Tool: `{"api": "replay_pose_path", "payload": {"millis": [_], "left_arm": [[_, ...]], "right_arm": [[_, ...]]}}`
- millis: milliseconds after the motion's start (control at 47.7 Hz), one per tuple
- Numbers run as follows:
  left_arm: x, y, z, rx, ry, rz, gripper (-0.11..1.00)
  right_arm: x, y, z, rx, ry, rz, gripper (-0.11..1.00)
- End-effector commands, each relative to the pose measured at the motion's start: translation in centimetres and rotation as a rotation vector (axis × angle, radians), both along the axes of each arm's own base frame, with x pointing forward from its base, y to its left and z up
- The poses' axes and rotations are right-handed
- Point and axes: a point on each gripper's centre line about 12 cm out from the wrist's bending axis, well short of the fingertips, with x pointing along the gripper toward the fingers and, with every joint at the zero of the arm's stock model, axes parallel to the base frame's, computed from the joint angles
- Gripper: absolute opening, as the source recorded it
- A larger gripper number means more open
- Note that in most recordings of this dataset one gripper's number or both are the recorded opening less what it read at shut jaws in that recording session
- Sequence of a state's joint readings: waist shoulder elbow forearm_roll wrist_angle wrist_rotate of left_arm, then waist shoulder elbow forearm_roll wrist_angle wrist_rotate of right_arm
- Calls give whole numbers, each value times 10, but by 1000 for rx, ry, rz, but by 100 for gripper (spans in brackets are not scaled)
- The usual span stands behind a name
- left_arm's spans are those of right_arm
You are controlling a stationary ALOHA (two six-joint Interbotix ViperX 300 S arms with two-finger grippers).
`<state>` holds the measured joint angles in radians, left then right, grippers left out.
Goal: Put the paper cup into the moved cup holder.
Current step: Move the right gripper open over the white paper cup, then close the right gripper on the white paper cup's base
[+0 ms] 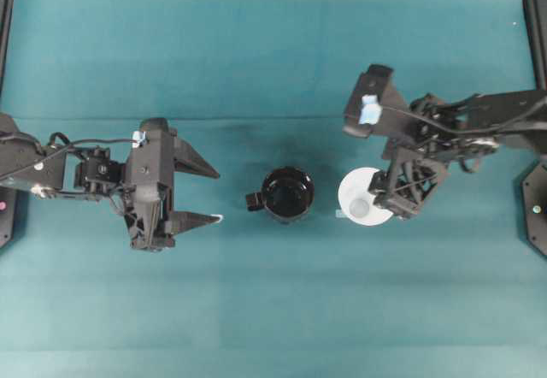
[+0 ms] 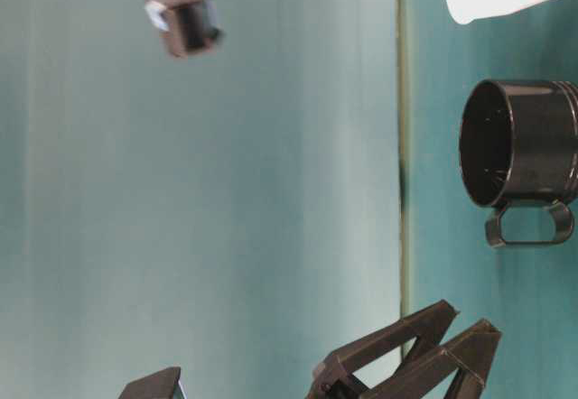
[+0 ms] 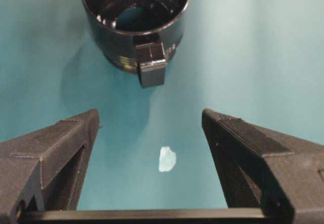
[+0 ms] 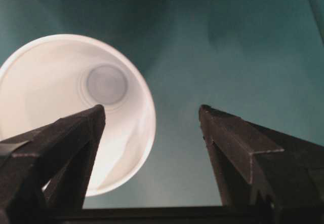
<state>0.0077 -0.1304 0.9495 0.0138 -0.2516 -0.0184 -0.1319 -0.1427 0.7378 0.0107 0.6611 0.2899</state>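
Both arms reach inward over the teal table (image 1: 273, 310) in the overhead view; the left gripper (image 1: 209, 195) slants down, jaws spread and empty, open cloth between it and the cup holder (image 1: 286, 194); the right gripper (image 1: 382, 203) angles down over the paper cup (image 1: 357, 191), which stands upright just beside the holder, apart from it. Table-level view: holder and cup sit side by side, untouching. Left wrist view: spread fingers (image 3: 61, 153) frame the holder's handle beyond. Right wrist view: wide, empty fingers (image 4: 66, 148), one overlapping the cup's rim.
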Motion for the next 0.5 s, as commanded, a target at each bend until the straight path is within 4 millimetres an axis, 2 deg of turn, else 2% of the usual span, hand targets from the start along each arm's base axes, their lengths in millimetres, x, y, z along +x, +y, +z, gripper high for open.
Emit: {"api": "replay_pose_path", "payload": {"millis": [0, 482], "left_arm": [[2, 0, 6, 4, -21, -2, 85], [2, 3, 6, 4, -23, 8, 85]], "right_arm": [[5, -1, 2, 2, -11, -10, 83], [7, -2, -3, -3, -13, -6, 81]]}}
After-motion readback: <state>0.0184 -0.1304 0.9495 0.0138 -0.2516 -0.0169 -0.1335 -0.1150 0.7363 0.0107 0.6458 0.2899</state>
